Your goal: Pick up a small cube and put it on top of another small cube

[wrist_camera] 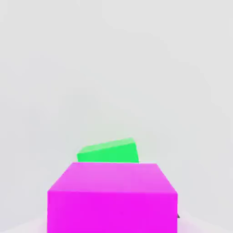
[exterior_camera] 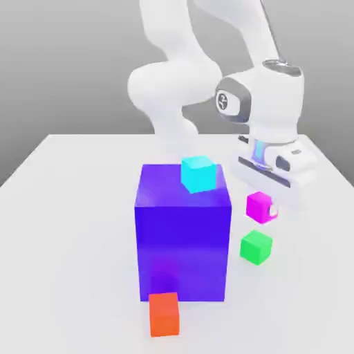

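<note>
The small magenta-pink cube [exterior_camera: 259, 206] hangs in the air, held by my gripper [exterior_camera: 265, 207], which is shut on it. In the hand view the magenta cube [wrist_camera: 112, 196] sits close in front, and the green cube [wrist_camera: 108, 151] shows just beyond it. In the exterior view the green cube [exterior_camera: 256, 247] rests on the white table a short way below the held cube, with a gap between them.
A large blue-violet cube [exterior_camera: 182, 238] stands in the middle of the table [exterior_camera: 62, 228], with a cyan cube [exterior_camera: 198, 173] on top of it. An orange-red cube [exterior_camera: 164, 314] lies in front of it. The arm rises behind, on the exterior view's right.
</note>
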Robot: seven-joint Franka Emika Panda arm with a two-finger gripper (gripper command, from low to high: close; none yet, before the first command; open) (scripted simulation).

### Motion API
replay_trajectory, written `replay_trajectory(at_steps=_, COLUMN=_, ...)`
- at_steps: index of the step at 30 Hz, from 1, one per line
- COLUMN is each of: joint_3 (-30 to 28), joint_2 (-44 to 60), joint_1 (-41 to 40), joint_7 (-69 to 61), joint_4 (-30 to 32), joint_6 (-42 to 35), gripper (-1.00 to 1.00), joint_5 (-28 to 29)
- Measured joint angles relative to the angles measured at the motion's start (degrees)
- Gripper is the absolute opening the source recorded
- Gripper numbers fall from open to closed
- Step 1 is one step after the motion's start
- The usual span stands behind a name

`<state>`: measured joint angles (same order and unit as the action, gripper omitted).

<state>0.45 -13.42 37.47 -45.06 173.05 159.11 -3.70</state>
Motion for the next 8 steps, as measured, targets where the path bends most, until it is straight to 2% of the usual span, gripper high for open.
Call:
replay_trajectory(at_steps=5, joint_3=-0.42, joint_2=8.97, joint_1=0.31, joint_7=-0.16, joint_4=-0.27, joint_6=8.89, gripper=-1.00, joint_5=0.01)
replay_trajectory(at_steps=6, joint_3=-0.56, joint_2=10.80, joint_1=-0.33, joint_7=1.09, joint_4=-0.28, joint_6=10.82, gripper=1.00, joint_5=1.86)
replay_trajectory(at_steps=8, joint_3=-0.56, joint_2=10.80, joint_1=-0.35, joint_7=1.09, joint_4=-0.28, joint_6=10.82, gripper=1.00, joint_5=1.86)
